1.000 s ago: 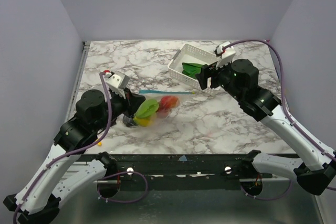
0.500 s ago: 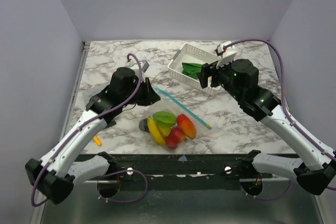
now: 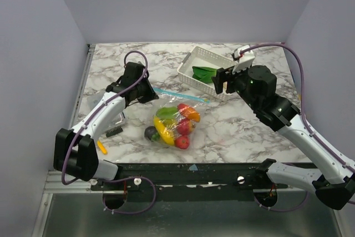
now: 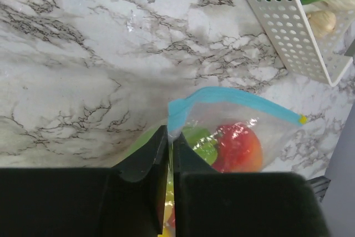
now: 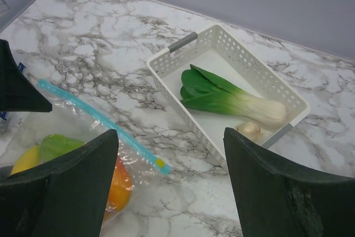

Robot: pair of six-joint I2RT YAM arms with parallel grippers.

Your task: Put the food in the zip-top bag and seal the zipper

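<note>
The clear zip-top bag (image 3: 176, 119) lies on the marble table, holding red, orange, yellow and green toy food (image 3: 178, 123). Its light blue zipper (image 3: 180, 95) runs along the far edge. My left gripper (image 3: 146, 90) is shut on the bag's left corner, just below the zipper's end (image 4: 178, 109). In the left wrist view the fingers (image 4: 150, 156) pinch the plastic, with a red-orange fruit (image 4: 239, 147) behind them. My right gripper (image 3: 222, 81) hangs open and empty above the table, between the zipper's yellow-tipped right end (image 5: 160, 163) and the basket.
A white perforated basket (image 3: 187, 62) at the back holds a green bok choy (image 5: 233, 97) and a garlic bulb (image 5: 248, 130). A small orange piece (image 3: 102, 147) and a black object (image 3: 113, 131) lie at the front left. A dark fruit (image 3: 150, 133) sits at the bag's left bottom.
My left gripper has moved down toward the table, holding the bag's corner. The bag has shifted and turned with it. The right arm has barely moved.
</note>
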